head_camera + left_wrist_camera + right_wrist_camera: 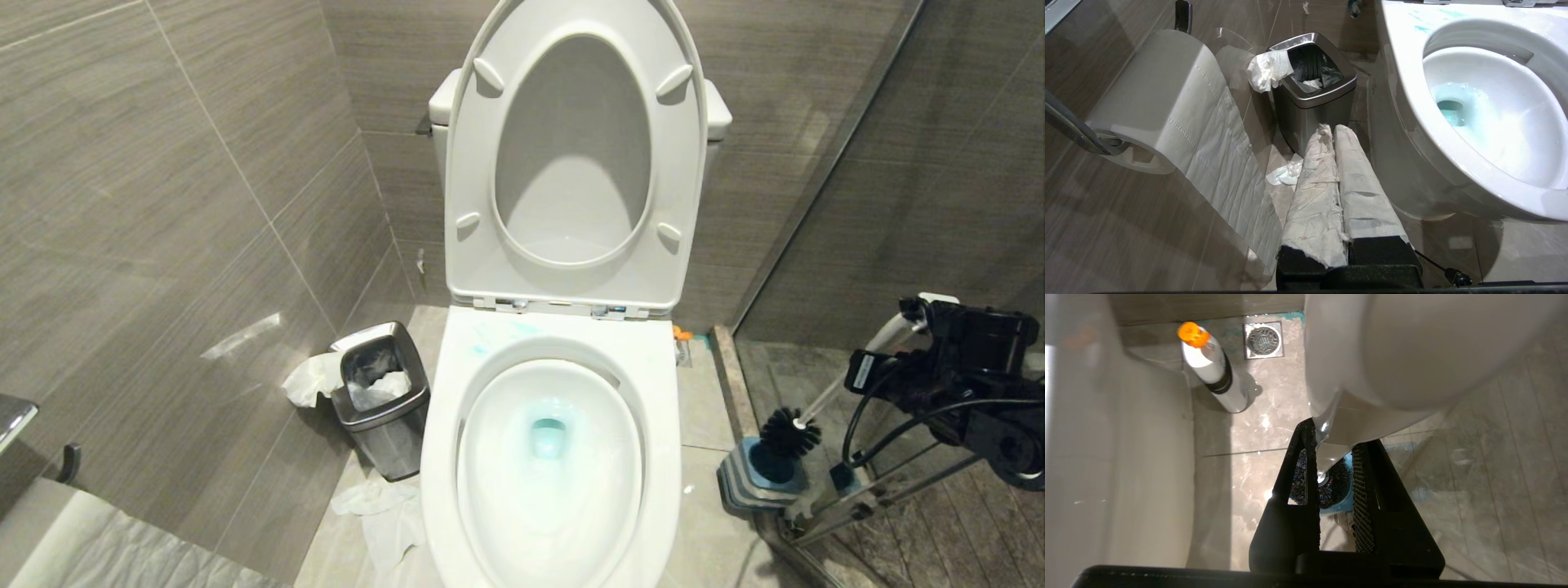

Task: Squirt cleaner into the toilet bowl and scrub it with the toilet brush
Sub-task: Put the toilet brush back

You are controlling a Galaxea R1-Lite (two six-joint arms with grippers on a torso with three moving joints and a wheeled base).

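Observation:
The white toilet bowl (661, 392) stands with seat and lid up. The cleaner tints the water turquoise round the drain (549, 433) and smears the back rim (490, 339); the same tint (1449, 110) shows in the left wrist view. At the right, my right gripper (913, 317) is shut on the toilet brush handle (849, 371). The handle slants, and its dark bristle head (790, 431) sits at the mouth of the blue holder (755, 482). In the right wrist view the black fingers (1306, 473) clamp the pale handle (1331, 428) above the bristles (1333, 486). My paper-wrapped left gripper (1333, 130) is shut, empty and low beside the bowl (1404, 81).
A steel waste bin (382, 400) with tissue stands left of the toilet, and more tissue (384, 514) lies on the floor. A toilet paper roll (1155, 102) hangs at the near left. A white bottle with an orange cap (1214, 371) stands by a floor drain (1262, 339). A glass partition rises behind the holder.

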